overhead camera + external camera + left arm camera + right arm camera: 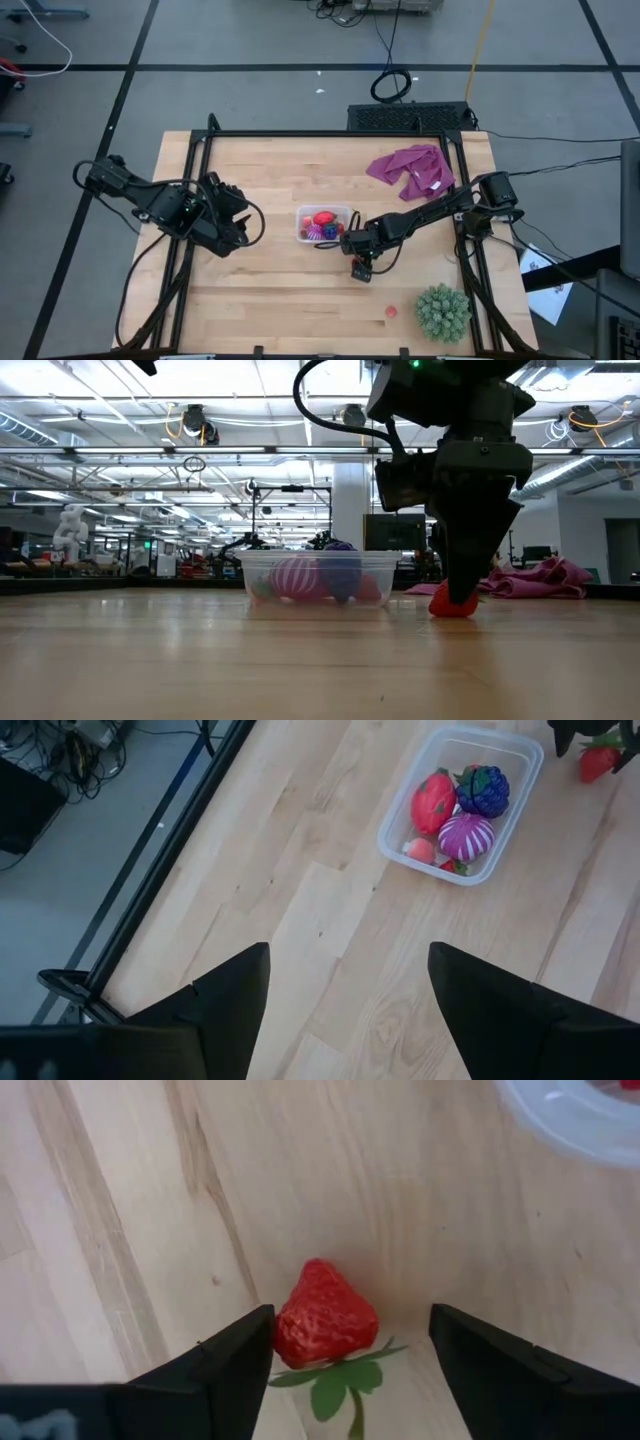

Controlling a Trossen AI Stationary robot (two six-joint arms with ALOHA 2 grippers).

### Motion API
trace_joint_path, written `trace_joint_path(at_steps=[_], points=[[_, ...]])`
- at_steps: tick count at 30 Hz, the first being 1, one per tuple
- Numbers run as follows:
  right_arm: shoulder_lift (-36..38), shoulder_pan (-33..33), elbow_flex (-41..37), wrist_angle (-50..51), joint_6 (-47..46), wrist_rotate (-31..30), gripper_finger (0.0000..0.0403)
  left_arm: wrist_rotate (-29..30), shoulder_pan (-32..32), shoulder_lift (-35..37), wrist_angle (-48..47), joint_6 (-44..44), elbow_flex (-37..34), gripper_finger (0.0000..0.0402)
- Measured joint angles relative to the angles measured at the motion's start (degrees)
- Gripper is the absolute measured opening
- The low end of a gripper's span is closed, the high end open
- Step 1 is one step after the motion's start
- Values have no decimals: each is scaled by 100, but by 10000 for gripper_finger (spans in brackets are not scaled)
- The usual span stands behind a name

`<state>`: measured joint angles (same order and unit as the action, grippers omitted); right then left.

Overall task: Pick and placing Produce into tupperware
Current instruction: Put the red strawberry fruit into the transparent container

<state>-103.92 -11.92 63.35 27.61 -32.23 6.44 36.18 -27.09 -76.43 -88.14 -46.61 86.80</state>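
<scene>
right gripper (350, 1345) | fingers apart, astride strawberry (325, 1320) (on table, not clamped) | tupperware (325, 224) just beside | left gripper (345, 995) wide, away

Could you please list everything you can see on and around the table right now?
tupperware: one, clear, table centre, holding several toy fruits.
strawberry: one, red, on the table between the right gripper's fingers.
small red piece: one, near the table's front edge.
cloth: one, magenta, far right corner.
spiky ball: one, green, front right corner.
left gripper: open, waiting left of the box.
right gripper: open, down around the strawberry.
</scene>
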Motion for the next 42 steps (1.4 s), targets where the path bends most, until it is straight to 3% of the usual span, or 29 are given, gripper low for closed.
trace_joint_path(at_steps=[15,23,42], points=[[13,2,1,-188,46,35,202,0,0,-6,0,-6,0,273],[50,0,373,-124,322,138,186,-2,0,-6,13,-11,0,273],[56,0,429,523,306,138,193,-3,0,-6,15,-11,0,273]])
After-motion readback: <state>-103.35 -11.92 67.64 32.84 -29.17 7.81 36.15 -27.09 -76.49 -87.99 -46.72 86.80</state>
